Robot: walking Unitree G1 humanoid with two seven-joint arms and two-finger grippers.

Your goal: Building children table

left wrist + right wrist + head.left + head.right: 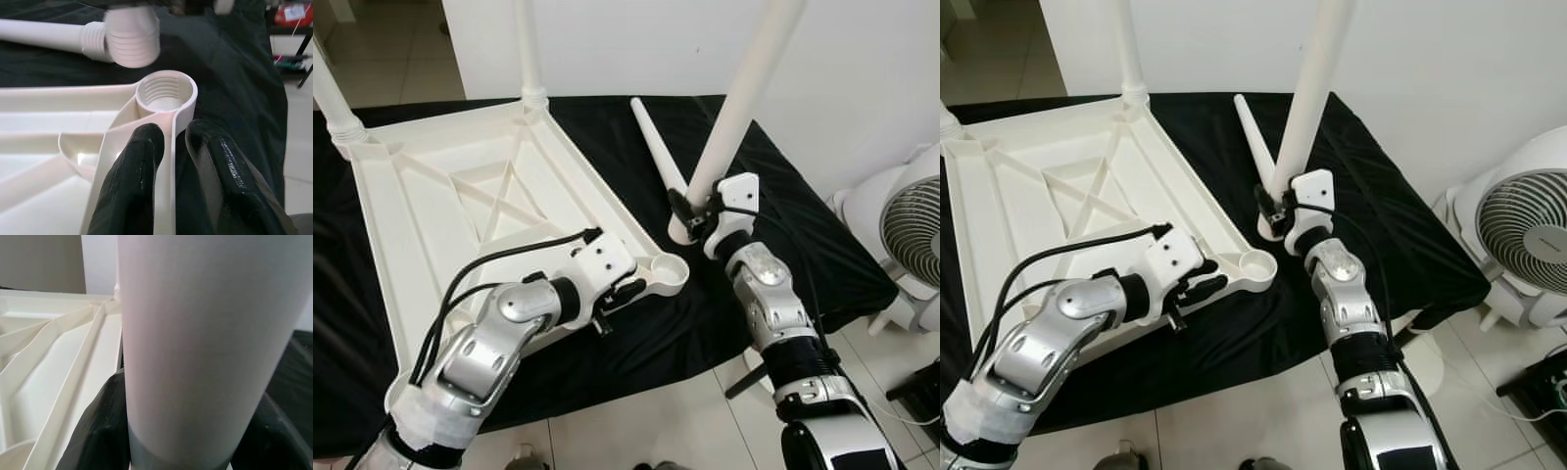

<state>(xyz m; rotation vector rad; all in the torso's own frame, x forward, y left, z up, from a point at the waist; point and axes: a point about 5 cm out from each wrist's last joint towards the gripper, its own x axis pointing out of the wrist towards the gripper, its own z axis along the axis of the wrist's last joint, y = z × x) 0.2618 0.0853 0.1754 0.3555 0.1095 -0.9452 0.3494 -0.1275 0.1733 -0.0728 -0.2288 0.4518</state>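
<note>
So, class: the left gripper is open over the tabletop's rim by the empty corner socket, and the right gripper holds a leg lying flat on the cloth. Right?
Not quite. The right gripper holds its leg nearly upright, as the left eye view shows; a different leg lies flat. The left gripper is open over the tabletop rim by the socket.

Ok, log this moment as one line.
left hand: open over tabletop rim by empty socket | right hand: holding leg upright, beside socket | spare leg: on cloth

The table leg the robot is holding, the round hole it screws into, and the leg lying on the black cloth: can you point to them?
Held table leg point(734, 108), left eye view, middle of its shaft.
Threaded socket point(166, 90), left wrist view, its ribbed inside wall.
Spare leg point(656, 147), left eye view, middle of its length.
</note>
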